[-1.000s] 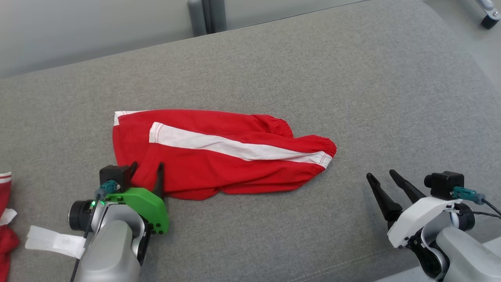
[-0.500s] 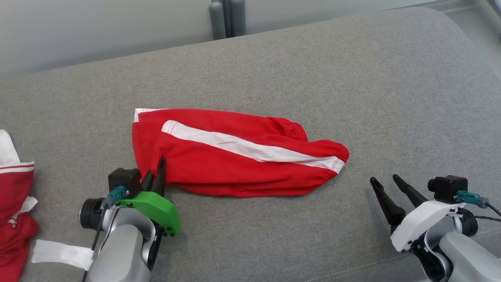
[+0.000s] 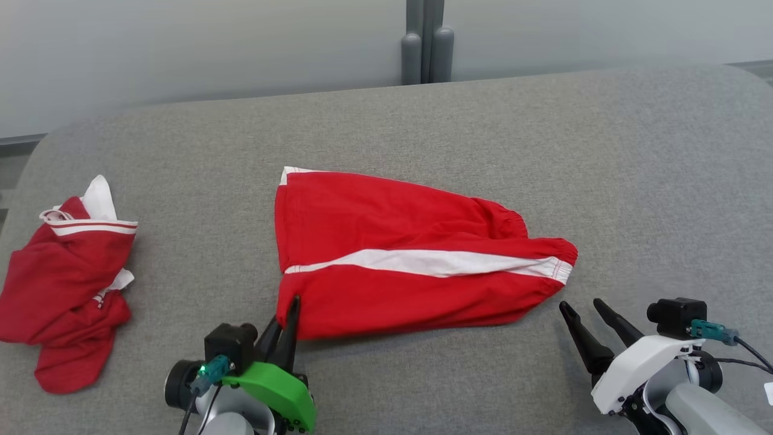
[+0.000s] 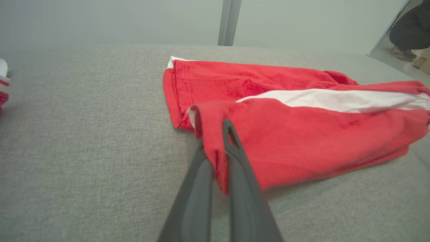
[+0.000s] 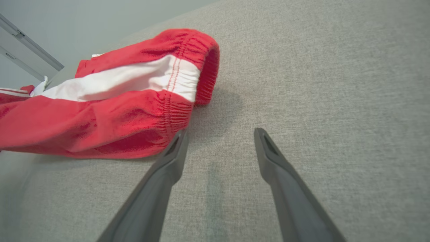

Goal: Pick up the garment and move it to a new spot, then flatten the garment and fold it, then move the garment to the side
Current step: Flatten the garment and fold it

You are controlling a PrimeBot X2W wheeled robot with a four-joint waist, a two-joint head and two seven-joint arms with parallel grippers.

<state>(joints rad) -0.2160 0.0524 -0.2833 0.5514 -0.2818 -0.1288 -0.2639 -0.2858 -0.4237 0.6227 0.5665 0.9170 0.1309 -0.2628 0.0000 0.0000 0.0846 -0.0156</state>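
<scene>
Since the shorts (image 3: 392, 296), lying on the cushion (image 3: 634, 181), are pinched only at one hem corner by the left tool (image 3: 288, 311), slip-out under drag is likely; right tool (image 3: 580, 304) is held spread, empty, near waistband (image 3: 558, 260).

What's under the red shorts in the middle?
Grey cushion shows around the red shorts, so they lie on it. The left gripper pinches one corner. Anything beneath the cloth is covered.

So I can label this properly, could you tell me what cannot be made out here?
- Left wrist view: fabric of the red shorts covers one fingertip of the left gripper, so pinched layers cannot be counted.
- Head view: the crumpled red garment hides its own shape.
- Left wrist view: the person is cut by the corner.
</scene>
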